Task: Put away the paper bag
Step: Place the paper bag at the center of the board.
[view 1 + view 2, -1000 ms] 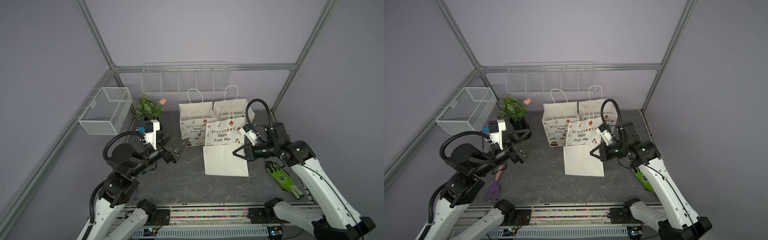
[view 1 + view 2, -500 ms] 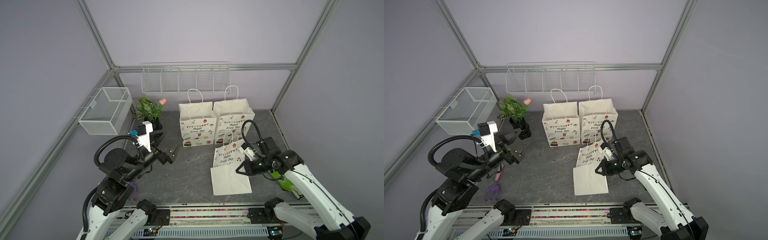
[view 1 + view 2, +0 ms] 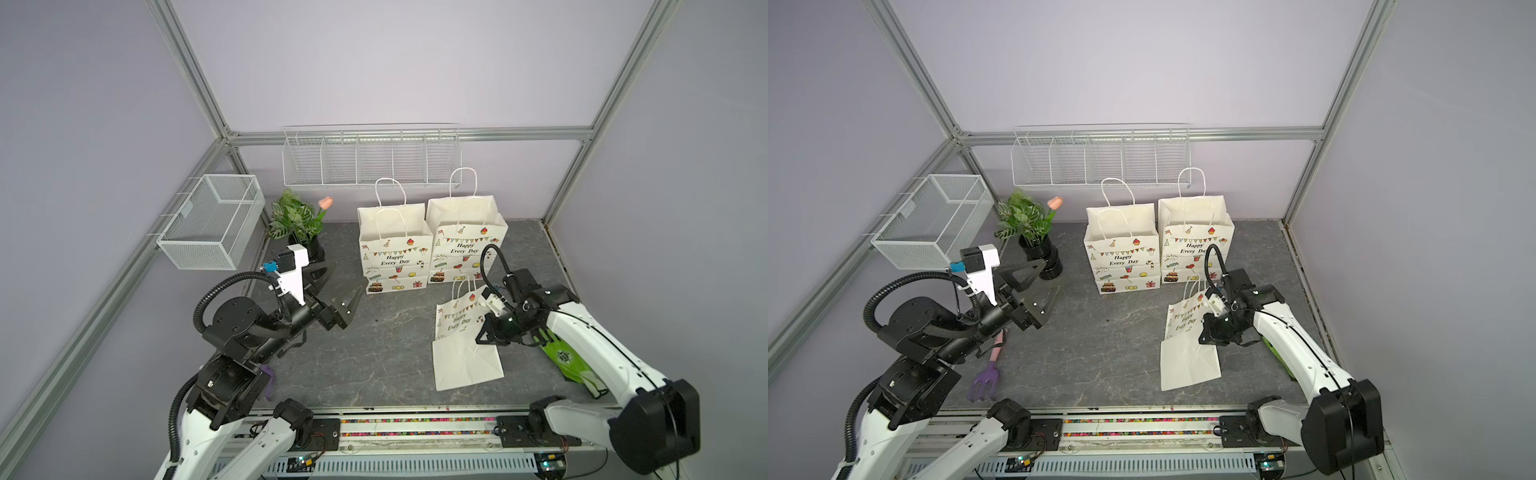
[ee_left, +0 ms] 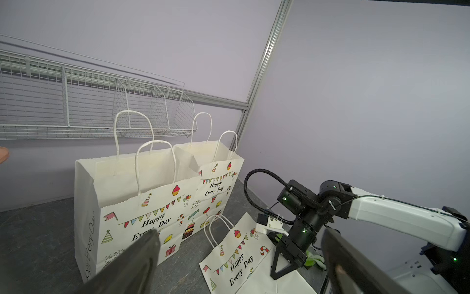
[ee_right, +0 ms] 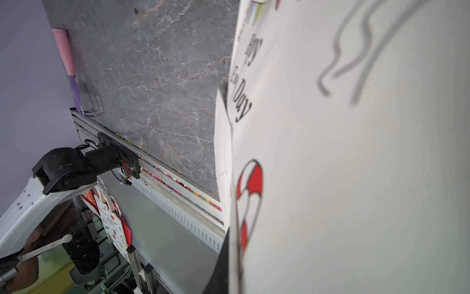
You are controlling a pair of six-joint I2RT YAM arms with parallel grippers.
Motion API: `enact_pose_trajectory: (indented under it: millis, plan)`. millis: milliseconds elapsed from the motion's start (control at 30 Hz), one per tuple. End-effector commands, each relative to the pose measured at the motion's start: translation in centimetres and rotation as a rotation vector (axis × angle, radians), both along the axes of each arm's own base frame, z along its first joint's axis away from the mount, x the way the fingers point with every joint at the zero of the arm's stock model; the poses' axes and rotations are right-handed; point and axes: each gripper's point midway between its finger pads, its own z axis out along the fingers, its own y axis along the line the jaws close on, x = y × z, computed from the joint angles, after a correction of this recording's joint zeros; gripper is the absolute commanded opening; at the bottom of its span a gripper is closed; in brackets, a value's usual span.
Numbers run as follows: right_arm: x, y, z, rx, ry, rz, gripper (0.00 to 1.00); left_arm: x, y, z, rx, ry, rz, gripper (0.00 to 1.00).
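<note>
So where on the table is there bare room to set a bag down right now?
Widest bare patch: the middle of the table, bordered by the two standing bags behind, the folded bag and the left arm. Crowded: the right edge, with folded bag, right arm and green glove; a rake lies by the left arm.

A green fabric glove (image 3: 562,358) lies largely hidden beneath the white right arm (image 3: 590,345) in the top right view. The white printed paper bag (image 5: 356,165), blurred and cut off, fills the right half of the right wrist view.
</note>
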Motion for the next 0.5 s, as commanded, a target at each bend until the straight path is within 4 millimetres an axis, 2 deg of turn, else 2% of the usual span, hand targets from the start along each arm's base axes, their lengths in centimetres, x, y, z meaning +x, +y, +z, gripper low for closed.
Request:
enact_pose_trajectory:
  millis: [0,233,300,367,467]
  plan:
    - [0.0,-0.9,-1.2,-0.068,0.032,0.011,0.07,-0.3,-0.1,0.3,-0.015,-0.013,-0.016,1.0]
    - [0.1,-4.0,-1.9,-0.253,0.073,0.004,0.07,-0.7,0.2,0.0,-0.018,-0.023,-0.013,0.99]
    - [0.2,-4.6,-2.0,-0.295,0.076,-0.005,0.1,-0.8,0.2,0.0,-0.019,-0.025,-0.015,1.0]
    - [0.1,-5.1,-2.3,-0.32,0.086,-0.018,0.15,-0.9,0.3,0.0,-0.02,-0.026,-0.016,1.0]
    - [0.1,-5.1,-2.8,-0.317,0.093,-0.042,0.3,-0.9,0.3,0.0,-0.02,-0.026,-0.017,1.0]
